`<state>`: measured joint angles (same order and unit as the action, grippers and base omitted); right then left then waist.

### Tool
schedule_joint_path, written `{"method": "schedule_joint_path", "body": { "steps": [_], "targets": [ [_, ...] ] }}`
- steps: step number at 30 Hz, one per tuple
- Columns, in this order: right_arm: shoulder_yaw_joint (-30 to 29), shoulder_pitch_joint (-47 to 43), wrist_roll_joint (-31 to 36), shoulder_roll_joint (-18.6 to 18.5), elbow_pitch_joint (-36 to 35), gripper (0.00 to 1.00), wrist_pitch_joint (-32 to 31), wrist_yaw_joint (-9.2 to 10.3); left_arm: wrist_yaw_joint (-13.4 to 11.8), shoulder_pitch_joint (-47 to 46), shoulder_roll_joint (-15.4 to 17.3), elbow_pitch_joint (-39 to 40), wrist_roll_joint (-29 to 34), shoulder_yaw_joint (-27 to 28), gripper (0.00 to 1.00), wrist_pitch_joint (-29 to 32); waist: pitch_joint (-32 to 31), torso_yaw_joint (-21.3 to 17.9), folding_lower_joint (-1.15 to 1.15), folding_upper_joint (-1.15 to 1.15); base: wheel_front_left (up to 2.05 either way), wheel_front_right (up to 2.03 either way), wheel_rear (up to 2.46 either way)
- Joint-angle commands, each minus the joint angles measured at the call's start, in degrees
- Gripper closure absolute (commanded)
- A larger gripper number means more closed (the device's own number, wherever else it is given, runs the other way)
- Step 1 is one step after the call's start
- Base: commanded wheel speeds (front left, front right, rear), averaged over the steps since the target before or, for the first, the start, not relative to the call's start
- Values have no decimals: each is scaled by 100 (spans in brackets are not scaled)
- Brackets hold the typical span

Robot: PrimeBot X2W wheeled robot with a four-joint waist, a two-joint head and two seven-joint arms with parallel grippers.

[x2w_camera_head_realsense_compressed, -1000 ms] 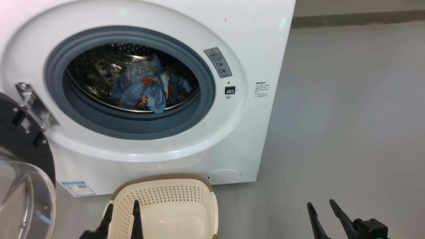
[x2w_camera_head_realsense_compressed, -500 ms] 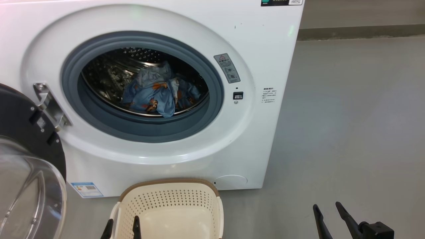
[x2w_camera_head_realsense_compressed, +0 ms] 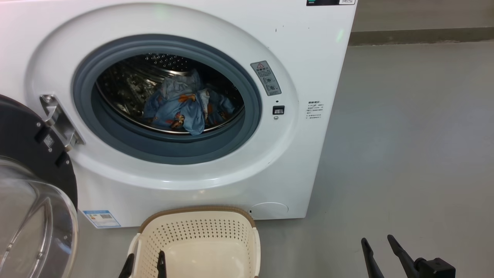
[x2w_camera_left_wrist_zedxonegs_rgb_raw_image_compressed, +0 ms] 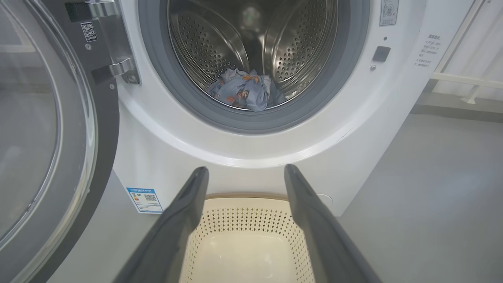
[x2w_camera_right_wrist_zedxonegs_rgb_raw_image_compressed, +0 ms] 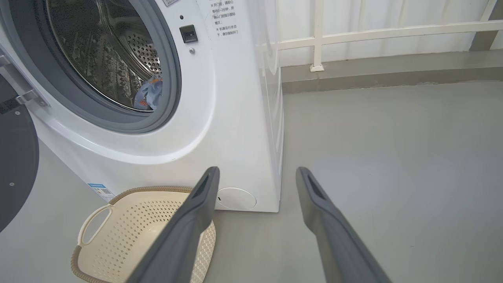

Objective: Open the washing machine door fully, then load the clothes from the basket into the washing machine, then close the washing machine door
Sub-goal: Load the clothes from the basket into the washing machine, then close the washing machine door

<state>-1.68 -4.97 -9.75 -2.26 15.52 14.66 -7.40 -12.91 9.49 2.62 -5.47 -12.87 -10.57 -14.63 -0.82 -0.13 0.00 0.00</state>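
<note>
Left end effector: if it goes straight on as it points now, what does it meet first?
The left end effector would probably meet the washer first, on its white front, below the gasket and above the basket rim.

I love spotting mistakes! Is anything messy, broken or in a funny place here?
Nearly nothing. The clothes sit inside the washing machine, but one blue flap droops over the front edge of the drum, close to the grey seal. The basket stands upright, and the door hangs open with no damage showing.
</note>
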Motion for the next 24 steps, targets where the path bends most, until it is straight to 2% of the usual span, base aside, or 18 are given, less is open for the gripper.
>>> {"method": "schedule_joint_path", "body": {
  "steps": [1,11,24],
  "targets": [
    [170,106,-32,-62,-119,0,34,-9,4,-142,26,179,56,166,0,-37,6,-6,0,0,0,0,0],
    [166,121,-18,-62,-120,0,34,-9,-27,-144,26,217,76,166,0,-37,21,-35,0,0,-36,36,0],
    [169,115,-4,-62,-125,0,34,-9,-21,-122,26,247,61,154,0,-37,67,-43,0,0,-152,152,0]
  ]
}}
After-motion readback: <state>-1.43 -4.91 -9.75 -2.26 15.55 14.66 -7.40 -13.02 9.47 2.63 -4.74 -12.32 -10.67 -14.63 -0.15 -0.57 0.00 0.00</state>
